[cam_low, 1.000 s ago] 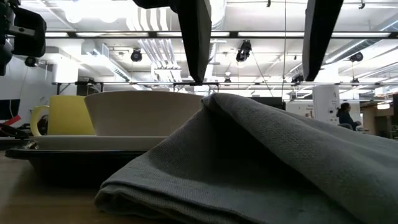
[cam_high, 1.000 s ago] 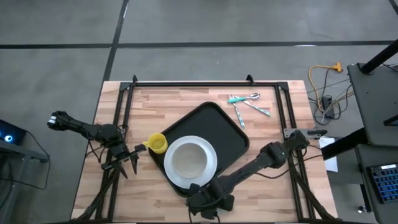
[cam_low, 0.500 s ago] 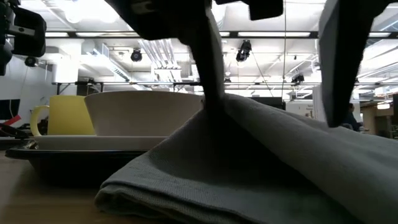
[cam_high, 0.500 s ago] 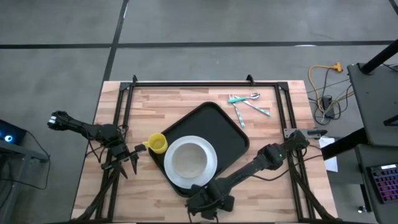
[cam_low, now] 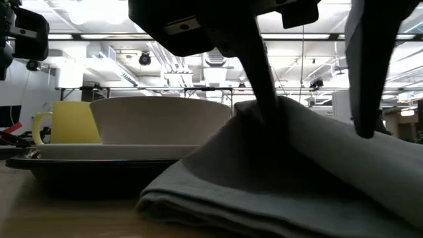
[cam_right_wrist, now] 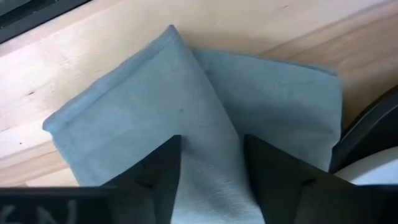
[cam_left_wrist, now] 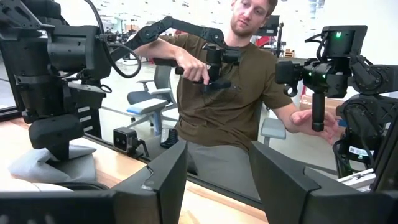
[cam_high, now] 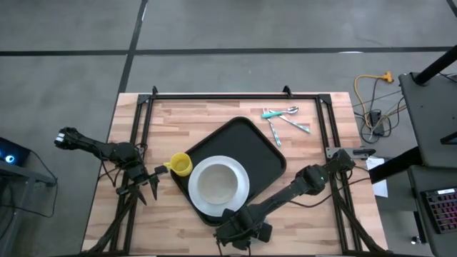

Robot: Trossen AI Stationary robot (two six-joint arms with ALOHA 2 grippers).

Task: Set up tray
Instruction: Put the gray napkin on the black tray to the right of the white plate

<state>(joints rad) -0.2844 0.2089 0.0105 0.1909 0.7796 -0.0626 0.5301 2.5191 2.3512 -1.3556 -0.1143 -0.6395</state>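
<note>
1. Black, the tray [cam_high: 243, 153] lies diagonally mid-table from above, holding the white plate [cam_high: 218, 185]; the yellow cup [cam_high: 180, 165] touches its edge. The right gripper [cam_high: 240, 233] is beyond the tray's near corner, lower than a second ago.
2. Low view: the right fingers [cam_low: 261, 73] now press into the grey napkin [cam_low: 291, 185], pushing up a ridge between them where earlier they hung above it. The jaws are narrowing, not yet clamped.
3. Left wrist: the left gripper [cam_left_wrist: 217, 180] stands part open, empty, idle; a person [cam_left_wrist: 230, 93] sits beyond the table.
4. Right wrist: cloth bunches between the jaws, tray rim [cam_right_wrist: 367, 134] just beside. The napkin pick-up looks underway; cutlery awaits.
</note>
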